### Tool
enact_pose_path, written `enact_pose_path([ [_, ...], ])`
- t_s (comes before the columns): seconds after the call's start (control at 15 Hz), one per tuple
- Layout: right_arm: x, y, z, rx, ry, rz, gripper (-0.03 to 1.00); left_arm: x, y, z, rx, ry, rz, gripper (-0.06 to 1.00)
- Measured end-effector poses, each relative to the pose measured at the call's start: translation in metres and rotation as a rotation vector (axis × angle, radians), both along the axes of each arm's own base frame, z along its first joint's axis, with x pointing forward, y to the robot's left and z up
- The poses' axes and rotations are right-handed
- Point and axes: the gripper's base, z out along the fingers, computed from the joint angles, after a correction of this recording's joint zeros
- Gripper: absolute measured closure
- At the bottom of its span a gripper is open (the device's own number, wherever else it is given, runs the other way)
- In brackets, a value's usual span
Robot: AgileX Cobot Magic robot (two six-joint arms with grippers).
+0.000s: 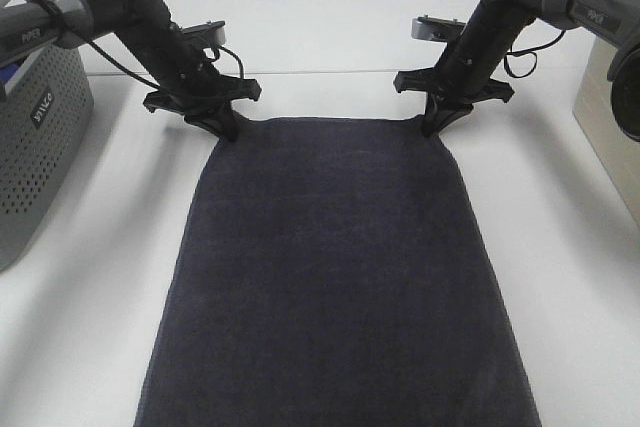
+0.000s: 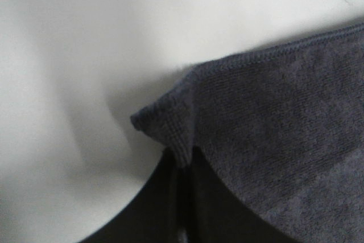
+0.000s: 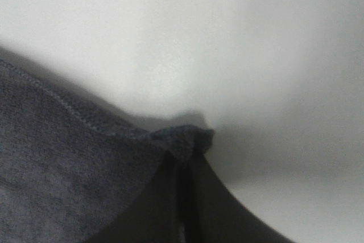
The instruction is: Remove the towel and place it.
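Note:
The dark charcoal-grey towel (image 1: 335,267) lies spread flat on the white table, its long side running from the far middle to the near edge. My left gripper (image 1: 226,127) is shut on the towel's far left corner (image 2: 168,120). My right gripper (image 1: 435,125) is shut on the far right corner (image 3: 185,138). Both corners are pinched between the black fingers (image 2: 182,197) and slightly raised off the table. The towel's near end runs out of the exterior view.
A grey perforated basket (image 1: 35,137) stands at the left edge of the table. A beige box (image 1: 605,107) stands at the right edge. White table surface (image 1: 560,277) shows on both sides of the towel and behind it.

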Motion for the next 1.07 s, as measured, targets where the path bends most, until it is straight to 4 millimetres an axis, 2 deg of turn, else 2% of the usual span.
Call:
enact_pose_path([
  [0.4, 0.005, 0.002, 0.003, 0.017, -0.041, -0.008, 0.96, 0.006, 0.000, 0.006, 0.017, -0.048, -0.013, 0.94],
  [0.6, 0.021, 0.003, 0.011, 0.012, -0.179, -0.018, 0.96, 0.017, 0.003, 0.023, 0.062, -0.157, -0.019, 0.94],
  [0.73, 0.031, 0.004, 0.025, 0.026, -0.288, -0.026, 0.96, 0.026, 0.003, 0.037, 0.062, -0.263, 0.001, 0.94],
  [0.87, 0.040, 0.004, 0.039, 0.032, -0.400, -0.015, 0.96, 0.033, 0.004, 0.044, 0.060, -0.358, 0.027, 0.94],
  [1.07, 0.049, 0.005, 0.045, 0.035, -0.520, -0.005, 0.96, 0.044, 0.006, 0.052, 0.062, -0.499, 0.064, 0.94],
])
